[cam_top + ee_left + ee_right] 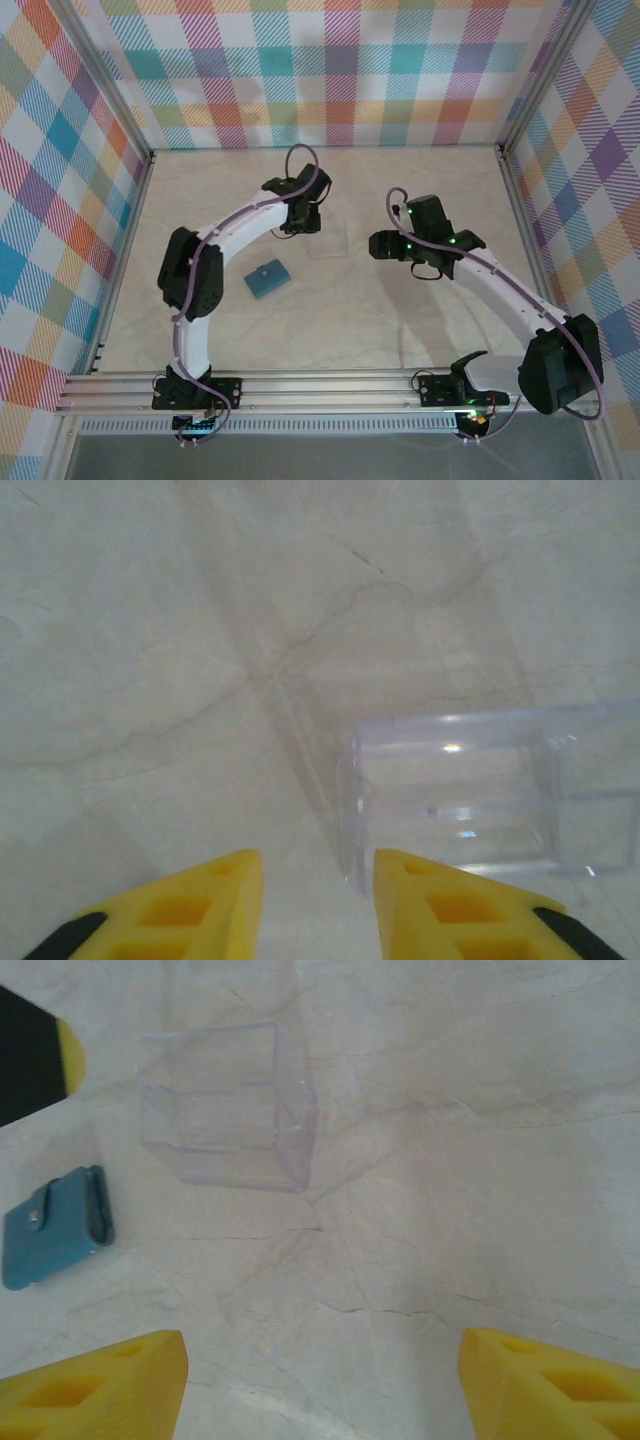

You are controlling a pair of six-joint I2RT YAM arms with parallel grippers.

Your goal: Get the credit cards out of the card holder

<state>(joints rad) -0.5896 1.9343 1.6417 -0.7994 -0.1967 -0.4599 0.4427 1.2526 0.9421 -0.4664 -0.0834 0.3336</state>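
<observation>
The card holder is a small teal-blue wallet lying folded shut on the table, its tab snapped; the right wrist view has it at the left. The credit cards are hidden. My left gripper hovers beyond the wallet, up against a clear plastic box. Its yellow fingers stand a little apart with bare table between them, the box's corner just ahead of the right finger. My right gripper is wide open over bare table, right of the box.
The clear plastic box sits between the two grippers, with the left gripper's black and yellow finger beside it. Metal frame posts and checked walls close in the table on three sides. Marbled tabletop stretches in front of the wallet.
</observation>
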